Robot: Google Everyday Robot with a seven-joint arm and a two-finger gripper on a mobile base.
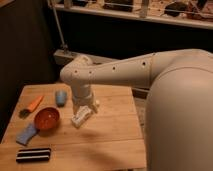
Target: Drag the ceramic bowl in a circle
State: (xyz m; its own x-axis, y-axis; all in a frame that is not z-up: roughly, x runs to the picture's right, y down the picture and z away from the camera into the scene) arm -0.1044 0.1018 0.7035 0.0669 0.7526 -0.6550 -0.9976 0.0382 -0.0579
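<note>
The ceramic bowl [47,118], glossy orange-red and shallow, sits upright on the left part of the wooden table [110,140]. My white gripper [81,118] hangs from the arm's wrist just to the right of the bowl, well above the table. A gap separates it from the rim. It is open and holds nothing. The arm [125,70] reaches in from the right and covers part of the table's far side.
A small light-blue cup [60,97] stands behind the bowl. An orange carrot-shaped item [34,103] lies at the far left. A flat blue sponge [26,134] touches the bowl's left front. A black striped bar [33,154] lies near the front edge.
</note>
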